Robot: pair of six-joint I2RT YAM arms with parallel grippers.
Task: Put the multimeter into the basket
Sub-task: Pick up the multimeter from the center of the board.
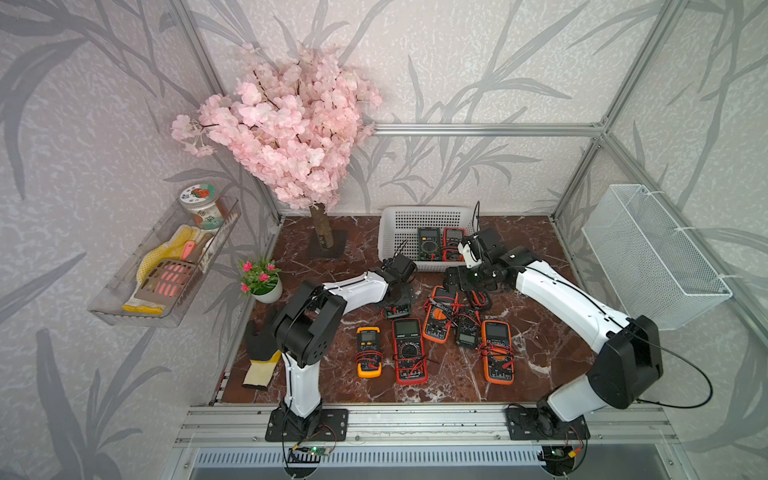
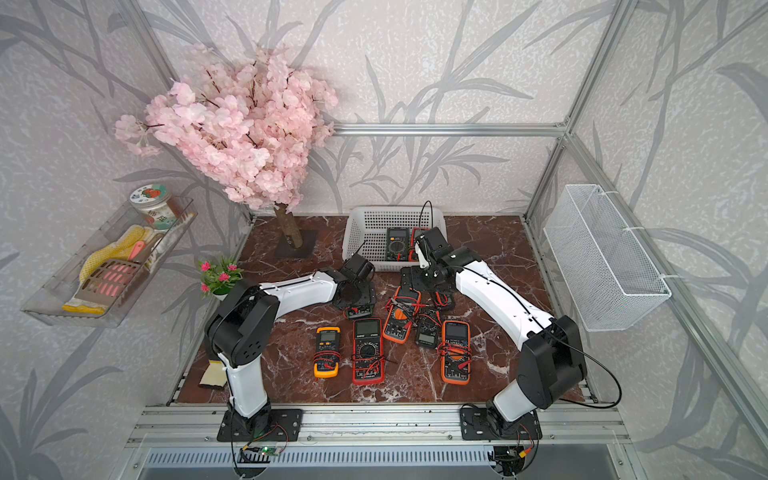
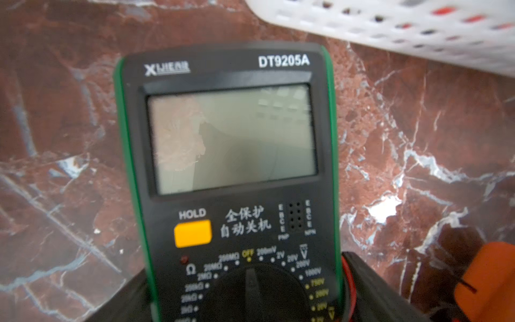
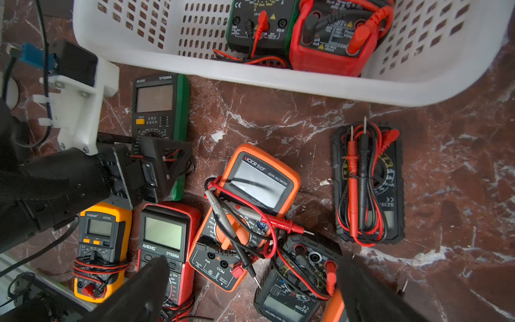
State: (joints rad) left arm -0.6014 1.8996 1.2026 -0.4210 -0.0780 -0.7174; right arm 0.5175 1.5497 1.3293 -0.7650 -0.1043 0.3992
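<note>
- The green meter [image 3: 231,139] lies flat and face up on the table [image 3: 55,139], just short of the near wall of the basket [image 4: 278,83] and not yet in it.
- Its long axis runs from the robot toward that wall. The screen end is nearest the basket and the dial end points back at the robot.
- The left gripper [image 4: 158,156] sits over the dial end with its jaws astride the short axis. A finger [image 3: 376,290] stands close against each long side.
- The jaws are set around the body, but I cannot tell whether they pinch it. The meter rests on the table.
- The left arm is plainly the nearer one.
- The right gripper [image 4: 252,259] hangs wide and empty over the loose meters on the robot's right, close to the orange meter [image 4: 259,181].
- Two stowed meters [image 4: 328,41] fill the right part of the basket, and the left part is bare.
- The bare floor lies almost straight beyond the screen end. The move likely needs only a lift and a short carry along the meter's own axis.
- The flared rim is the thing to clear, since the screen end would reach it first.
</note>
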